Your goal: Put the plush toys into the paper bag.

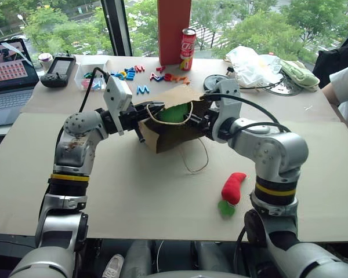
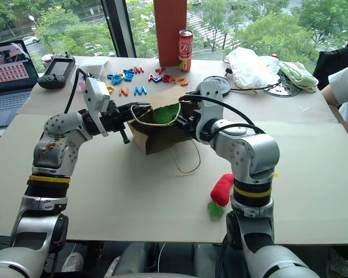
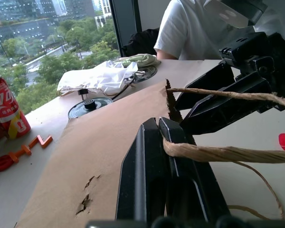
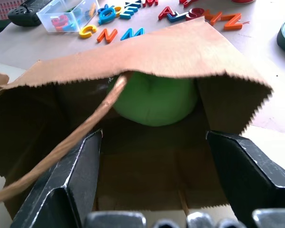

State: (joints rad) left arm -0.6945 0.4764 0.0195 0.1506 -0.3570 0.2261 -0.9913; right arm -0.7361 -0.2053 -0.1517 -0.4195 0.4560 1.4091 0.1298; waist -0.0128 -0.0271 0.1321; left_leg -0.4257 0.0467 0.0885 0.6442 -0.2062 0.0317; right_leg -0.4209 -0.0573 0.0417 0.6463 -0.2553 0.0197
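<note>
bag: paper bag (image 1: pixel 171 130) on the table (image 1: pixel 133 197) between left gripper (image 1: pixel 153 109) and right gripper (image 1: pixel 200 123) | round toy (image 4: pixel 154 99) inside bag, just ahead of right gripper | chili toy (image 1: pixel 232 188) on table, nearer than right gripper, apart from bag

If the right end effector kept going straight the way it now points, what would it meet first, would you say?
Most likely the green plush toy inside the paper bag: the open right end effector points into the bag's mouth, though depth is hard to judge.
</note>
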